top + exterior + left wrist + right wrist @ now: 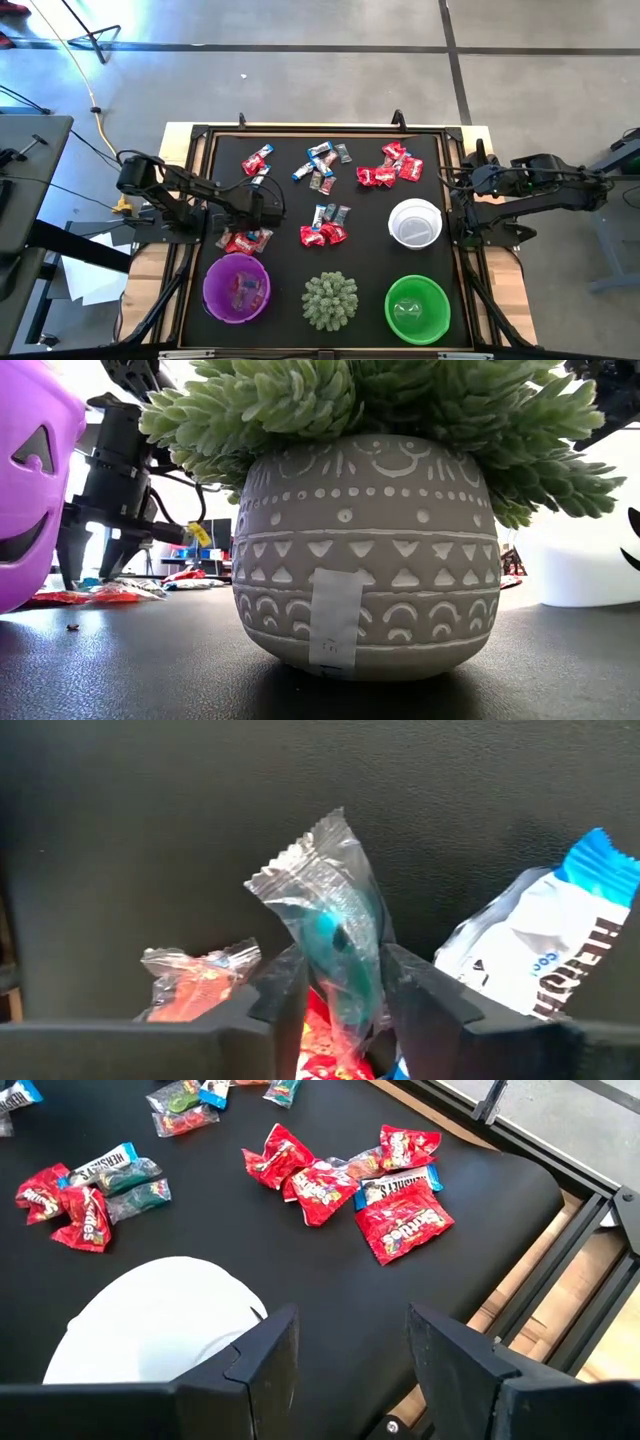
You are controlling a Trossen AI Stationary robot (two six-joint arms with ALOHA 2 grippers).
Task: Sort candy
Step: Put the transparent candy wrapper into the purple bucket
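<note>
**Left claw closes around a clear-wrapped sweet beside the purple bowl**

The left gripper (340,995) sits just beyond the purple bowl (237,288), over the small heap of candy (246,240) that lies nearest that bowl. In the left wrist view its two dark fingers (285,990) stand on either side of a clear-wrapped teal sweet (335,935), pinching its lower half; the wrapper's crimped upper end sticks up above them. A red sweet (195,982) lies just beside one finger and a blue-and-white sweet (545,955) just beside the other, cut off by the frame edge.

Other candy lies in clusters farther from the purple bowl, toward the far side of the black mat (365,210), with one cluster between the purple bowl and the white bowl (414,222).

The right gripper (345,1345) waits at the mat's edge, jaws apart and empty, on the far side of the white bowl from the purple bowl.

From the low view the grey plant pot (365,550) blocks most of the table, and the purple bowl's contents are hard to make out from above
</note>
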